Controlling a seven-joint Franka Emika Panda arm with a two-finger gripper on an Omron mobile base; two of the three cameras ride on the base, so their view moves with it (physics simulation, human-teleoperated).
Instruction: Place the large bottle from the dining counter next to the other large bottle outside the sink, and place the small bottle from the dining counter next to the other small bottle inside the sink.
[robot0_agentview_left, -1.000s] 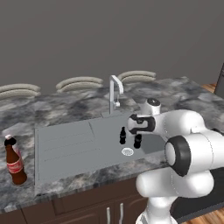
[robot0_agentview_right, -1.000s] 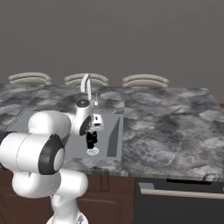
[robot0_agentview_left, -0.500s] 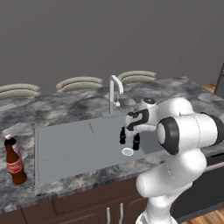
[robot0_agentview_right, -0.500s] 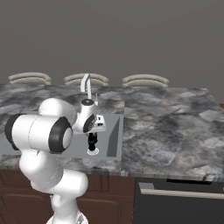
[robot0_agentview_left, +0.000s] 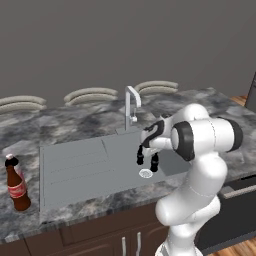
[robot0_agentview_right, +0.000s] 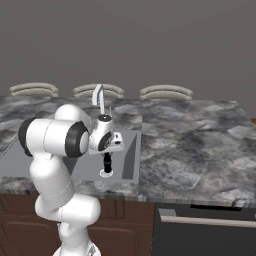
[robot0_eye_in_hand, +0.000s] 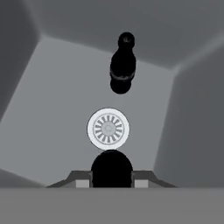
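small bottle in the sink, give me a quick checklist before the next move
1. Held small bottle gripped in the end effector: ok, the fingers are shut on it.
2. Held bottle over the sink basin: ok, it hangs beside the round drain.
3. Other small bottle standing upright in the basin: ok.
4. Spot next to the other small bottle free: ok, bare basin floor around it.
5. Held bottle resting on the basin floor: cannot tell.
6. Large cola bottle placed by the other large bottle: ok; the two stand together on the counter left of the sink.
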